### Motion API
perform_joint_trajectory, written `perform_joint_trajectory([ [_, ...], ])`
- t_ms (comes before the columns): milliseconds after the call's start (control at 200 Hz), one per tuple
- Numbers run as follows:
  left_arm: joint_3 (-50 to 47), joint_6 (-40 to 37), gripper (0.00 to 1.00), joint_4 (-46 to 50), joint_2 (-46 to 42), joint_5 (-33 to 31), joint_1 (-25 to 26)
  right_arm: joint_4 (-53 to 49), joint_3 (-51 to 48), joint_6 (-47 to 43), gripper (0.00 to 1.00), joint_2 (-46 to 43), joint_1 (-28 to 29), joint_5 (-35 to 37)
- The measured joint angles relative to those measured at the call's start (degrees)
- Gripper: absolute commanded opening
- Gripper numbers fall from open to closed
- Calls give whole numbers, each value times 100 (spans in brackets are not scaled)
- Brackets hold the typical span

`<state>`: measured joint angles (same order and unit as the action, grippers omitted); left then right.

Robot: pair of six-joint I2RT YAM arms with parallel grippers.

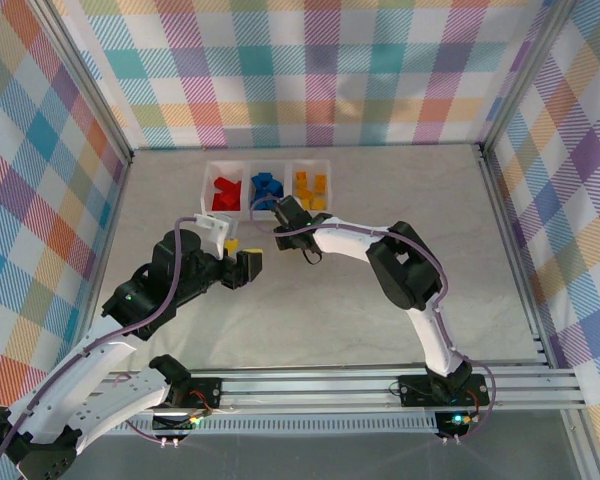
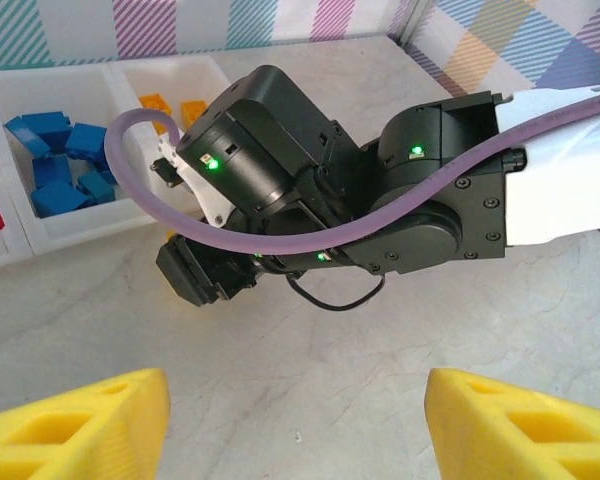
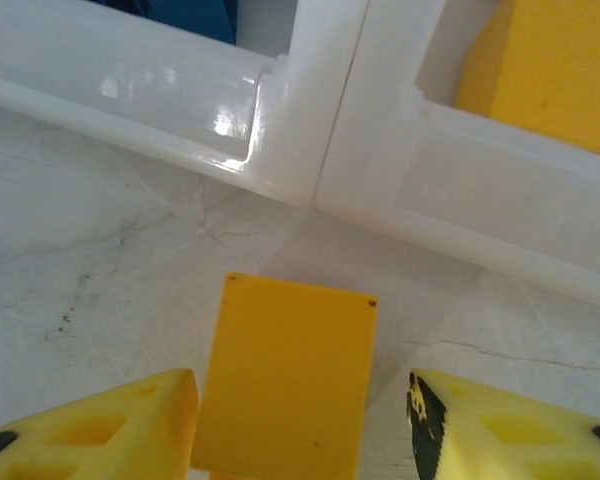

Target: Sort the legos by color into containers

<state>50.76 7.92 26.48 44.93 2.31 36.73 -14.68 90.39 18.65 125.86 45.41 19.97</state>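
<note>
**Plaid walls around my pale bench**

The bench [image 1: 330, 320] under me is a pale, marbled surface with faint grey veins; up close I see fine cracks and dark specks. Plaid cloth in teal, orange, pink and purple covers the back wall [image 1: 310, 70], left wall [image 1: 35, 200] and right wall [image 1: 575, 200]. Silver metal posts [image 1: 93, 90] rise at the back corners. A slotted metal rail [image 1: 310, 385] runs along the near edge. The light is soft and even.

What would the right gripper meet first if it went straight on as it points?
Probably the yellow brick between the right gripper's fingers; just beyond stands the tray's near wall, at the divider of the blue and yellow compartments. Depth is unclear.
</note>
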Motion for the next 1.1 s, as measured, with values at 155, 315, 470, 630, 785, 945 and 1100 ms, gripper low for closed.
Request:
perform_joint_trajectory([
  [155,0,0,68,63,20,2,0,-11,59,-66,40,13,0,0],
  [315,4,-2,68,79,44,2,0,44,33,-179,33,-7,0,4],
  [470,15,-2,68,136,44,4,7,68,-306,-337,32,-323,0,0],
  [630,52,-2,68,195,44,4,31,4,-509,-599,32,-942,0,9],
  [785,52,-4,68,197,44,17,33,7,-507,-835,32,-1556,-31,15],
  [945,52,-24,68,199,44,22,33,0,-203,-1062,33,-1764,-162,-15],
  [1100,81,-24,68,199,44,26,33,-105,269,-1215,33,-1690,-503,-151],
])
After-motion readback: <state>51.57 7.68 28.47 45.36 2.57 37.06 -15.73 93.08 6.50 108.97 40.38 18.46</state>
